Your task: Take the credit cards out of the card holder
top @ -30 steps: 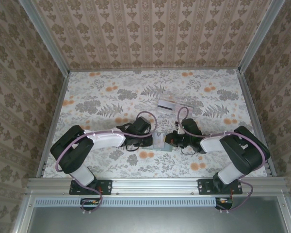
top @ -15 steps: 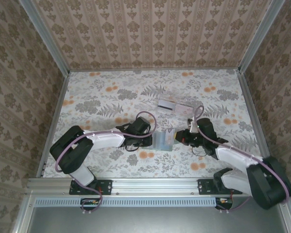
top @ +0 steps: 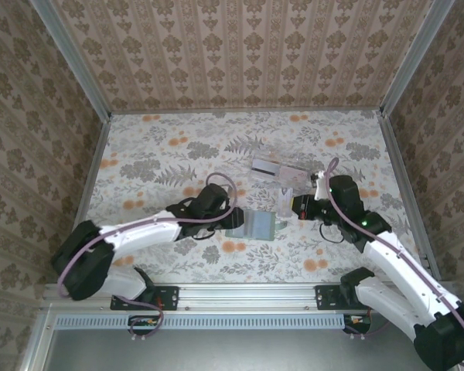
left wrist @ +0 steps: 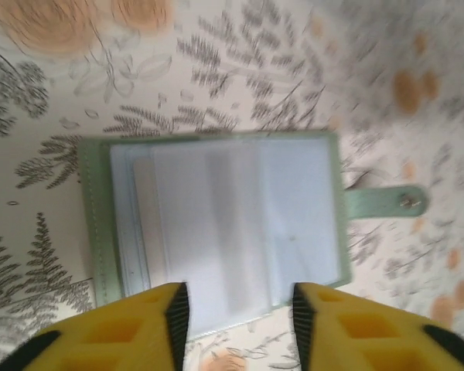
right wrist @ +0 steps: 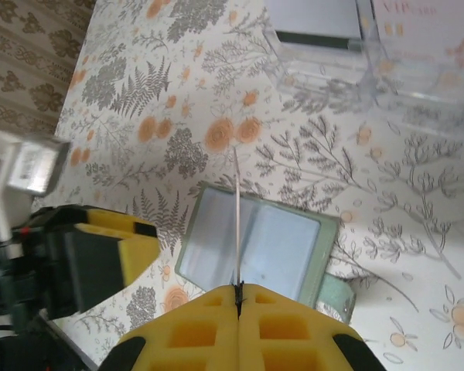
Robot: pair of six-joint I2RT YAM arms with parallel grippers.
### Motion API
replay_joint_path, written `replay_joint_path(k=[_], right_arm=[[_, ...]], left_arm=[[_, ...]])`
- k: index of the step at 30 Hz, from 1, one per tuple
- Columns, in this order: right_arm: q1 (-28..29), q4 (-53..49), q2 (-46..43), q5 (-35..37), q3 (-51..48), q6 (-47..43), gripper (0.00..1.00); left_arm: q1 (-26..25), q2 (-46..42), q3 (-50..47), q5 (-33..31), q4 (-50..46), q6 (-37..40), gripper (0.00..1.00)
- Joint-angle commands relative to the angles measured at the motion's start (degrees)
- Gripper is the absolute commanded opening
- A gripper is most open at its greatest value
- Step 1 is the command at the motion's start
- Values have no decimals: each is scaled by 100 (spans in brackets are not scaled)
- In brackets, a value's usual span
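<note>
The grey-green card holder (top: 257, 225) lies open on the flowered table, its two blue-grey panels (left wrist: 224, 224) facing up and its strap to one side. My left gripper (left wrist: 236, 303) is open just above the holder's near edge, its yellow fingers apart and holding nothing; from above the left gripper (top: 230, 222) sits at the holder's left side. My right gripper (right wrist: 238, 292) is shut on a thin pale credit card (right wrist: 237, 209), seen edge-on and raised above the card holder (right wrist: 255, 247). From above, the right gripper (top: 295, 206) is to the holder's right.
A clear plastic tray (top: 290, 174) stands behind the holder, with a dark-striped card (right wrist: 313, 19) and a pale printed card (right wrist: 425, 31) in it. Patterned walls close in the table on three sides. The left gripper's finger (right wrist: 100, 255) lies left of the holder.
My left gripper has opened and let go of the card holder. The right arm has lifted back and to the right, drawing a card out of the holder.
</note>
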Motion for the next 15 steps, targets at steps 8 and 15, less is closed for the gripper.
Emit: replay_joint_path(k=[8,15], right_arm=[[925,-1198,1815,1479,2258,-2049,0],[1130,-1073,2803,1691,3148,-3979,0]], left_arm=[[100,-2582,-954,-1067,-775,-38,100],[197,-4266,-1556,-1489,-1474,-264,100]])
